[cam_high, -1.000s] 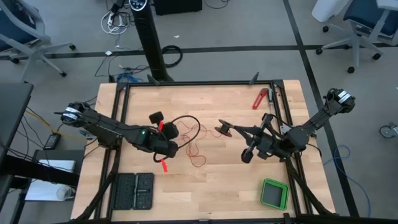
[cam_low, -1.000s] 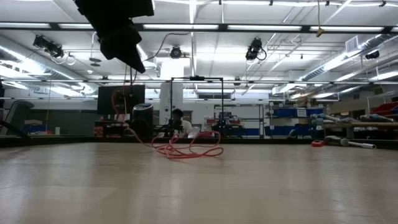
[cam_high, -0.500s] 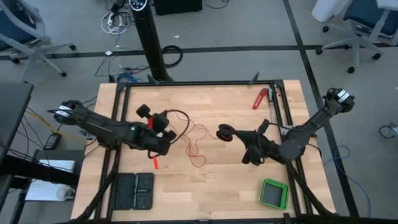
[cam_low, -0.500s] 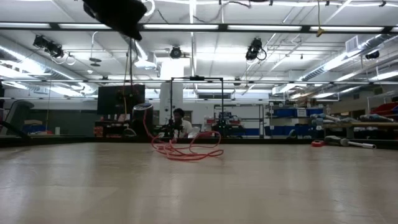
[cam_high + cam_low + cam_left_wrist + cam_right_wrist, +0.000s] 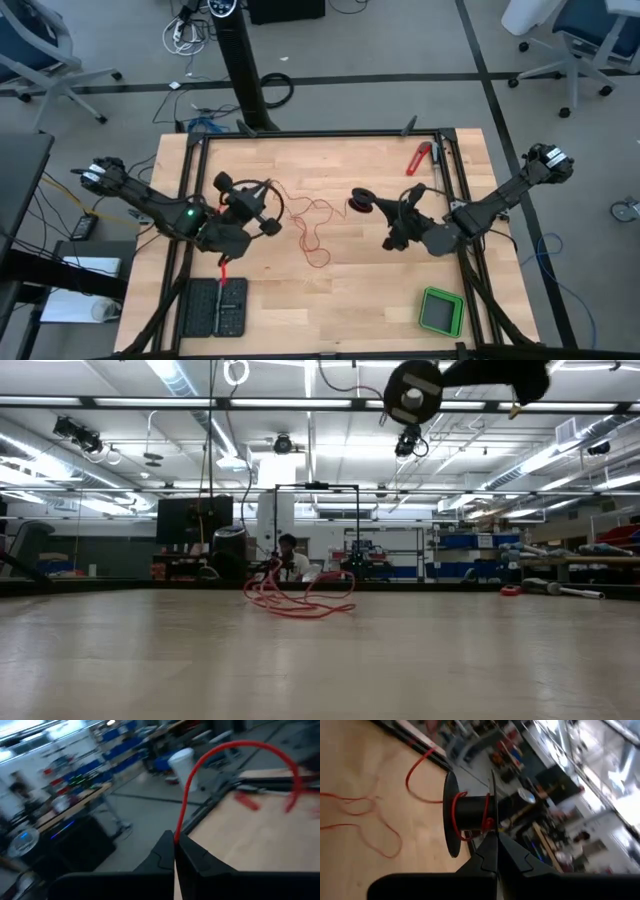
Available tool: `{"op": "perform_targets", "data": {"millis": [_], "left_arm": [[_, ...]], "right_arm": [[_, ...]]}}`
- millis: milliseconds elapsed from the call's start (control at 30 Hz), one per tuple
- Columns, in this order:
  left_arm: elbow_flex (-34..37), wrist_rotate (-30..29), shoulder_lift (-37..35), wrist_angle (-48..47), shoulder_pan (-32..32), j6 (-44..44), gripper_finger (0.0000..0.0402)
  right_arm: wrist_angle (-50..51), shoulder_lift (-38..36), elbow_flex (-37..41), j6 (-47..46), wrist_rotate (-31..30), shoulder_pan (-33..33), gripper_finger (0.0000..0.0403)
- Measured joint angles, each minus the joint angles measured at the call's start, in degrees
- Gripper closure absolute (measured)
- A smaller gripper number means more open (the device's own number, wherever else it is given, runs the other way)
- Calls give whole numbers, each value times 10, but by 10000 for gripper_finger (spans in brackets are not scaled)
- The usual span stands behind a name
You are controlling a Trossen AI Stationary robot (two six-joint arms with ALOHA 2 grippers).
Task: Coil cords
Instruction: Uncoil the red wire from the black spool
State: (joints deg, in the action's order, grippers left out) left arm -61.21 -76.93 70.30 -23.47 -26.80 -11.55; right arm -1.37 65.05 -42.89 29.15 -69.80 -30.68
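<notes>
Cords (image 5: 305, 222) partly blurred, loose

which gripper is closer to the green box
Right. The right gripper, holding a black spool, is up-left of the green box; the left gripper is far across the table.

Thin red wire (image 5: 305, 222), black spool (image 5: 470, 815), pale wood-grain table (image 5: 340, 300), green box (image 5: 441, 312), red-handled tool (image 5: 417, 158).

Overhead camera looks straight down; low camera looks level across the table (image 5: 320, 660); wrist cameras sit close, both facing past its edge into the room.
</notes>
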Motion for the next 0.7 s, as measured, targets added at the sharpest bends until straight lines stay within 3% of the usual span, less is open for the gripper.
{"op": "perform_targets", "data": {"millis": [133, 233, 367, 533, 700], "left_arm": [[0, 116, 3, 100, -7, 105, 397], [0, 225, 12, 153, -7, 146, 397], [0, 322, 39, 194, -7, 192, 397], [0, 405, 76, 236, -7, 257, 397], [0, 400, 80, 258, -11, 270, 397]], "right_arm": [[0, 4, 0, -41, -36, 45, 403], [-1, 5, 0, -67, -58, 75, 403], [-2, 5, 0, -86, -101, 102, 403], [-2, 5, 0, -80, -115, 120, 403], [-1, 5, 0, -47, -115, 124, 403]]}}
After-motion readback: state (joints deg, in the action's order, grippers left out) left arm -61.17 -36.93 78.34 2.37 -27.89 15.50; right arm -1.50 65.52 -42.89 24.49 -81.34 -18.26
